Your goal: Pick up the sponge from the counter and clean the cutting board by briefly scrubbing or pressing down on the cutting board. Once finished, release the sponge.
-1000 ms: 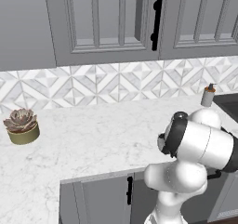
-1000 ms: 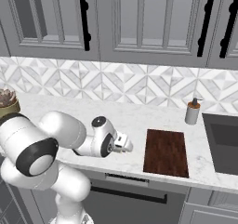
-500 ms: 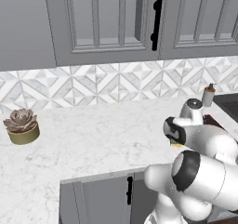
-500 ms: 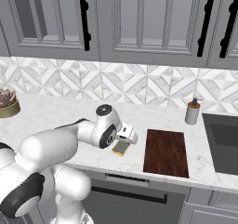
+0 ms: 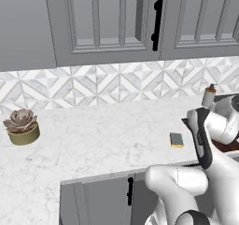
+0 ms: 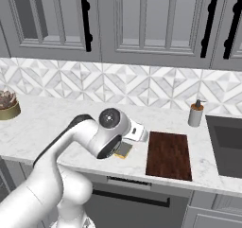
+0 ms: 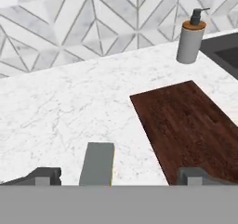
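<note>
The sponge point(image 5: 176, 139) lies flat on the desk point(image 5: 102, 135), dark scrub layer up, near the front edge and just left of the cutting board point(image 6: 169, 154), apart from it. In the hand view the sponge point(image 7: 97, 163) sits low between the two finger tips, its long axis running away from the camera toward the backsplash, roughly parallel to the board's point(image 7: 190, 125) long edge. The end effector point(image 7: 118, 175) hangs over the sponge with its fingers spread wide, wider than the sponge, and holds nothing.

A soap dispenser point(image 6: 195, 113), grey with a brown collar and dark pump, stands upright behind the board's far right corner. A dark sink point(image 6: 227, 144) is sunk into the desk to the right of the board. Far to the left a succulent sits in a low round pot point(image 5: 21, 127).

The desk is white marble-look with faint grey veins, backed by a grey-white patterned tile backsplash point(image 6: 142, 87), with grey cabinets point(image 6: 142, 23) with black handles above.
</note>
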Available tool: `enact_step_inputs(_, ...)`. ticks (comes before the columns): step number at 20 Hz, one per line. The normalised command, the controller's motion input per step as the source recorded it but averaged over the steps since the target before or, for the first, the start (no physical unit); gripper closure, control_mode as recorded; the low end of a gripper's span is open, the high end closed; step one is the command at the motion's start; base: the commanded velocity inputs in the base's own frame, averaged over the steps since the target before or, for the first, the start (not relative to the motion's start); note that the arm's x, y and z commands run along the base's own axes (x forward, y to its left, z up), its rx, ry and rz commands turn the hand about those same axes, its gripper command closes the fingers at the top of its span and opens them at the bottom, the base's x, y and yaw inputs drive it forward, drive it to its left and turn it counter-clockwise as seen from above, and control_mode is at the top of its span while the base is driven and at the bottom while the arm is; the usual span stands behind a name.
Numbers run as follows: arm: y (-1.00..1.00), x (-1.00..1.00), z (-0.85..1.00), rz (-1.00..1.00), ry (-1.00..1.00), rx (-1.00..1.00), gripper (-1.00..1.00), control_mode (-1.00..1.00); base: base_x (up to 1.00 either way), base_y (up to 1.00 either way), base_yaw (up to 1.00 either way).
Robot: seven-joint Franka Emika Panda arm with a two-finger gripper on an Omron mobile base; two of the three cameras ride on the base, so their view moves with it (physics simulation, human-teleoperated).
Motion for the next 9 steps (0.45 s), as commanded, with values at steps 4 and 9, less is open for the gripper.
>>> enact_step_inputs(4, -0.24, -0.64, 1.00, 0.00, -0.38, 0.00, -1.00, -1.00, 0.00, 0.00, 0.00)
enact_step_inputs(9, 0.00, -0.64, 1.00, 0.00, -0.37, 0.00, -1.00, -1.00, 0.00, 0.00, 0.00)
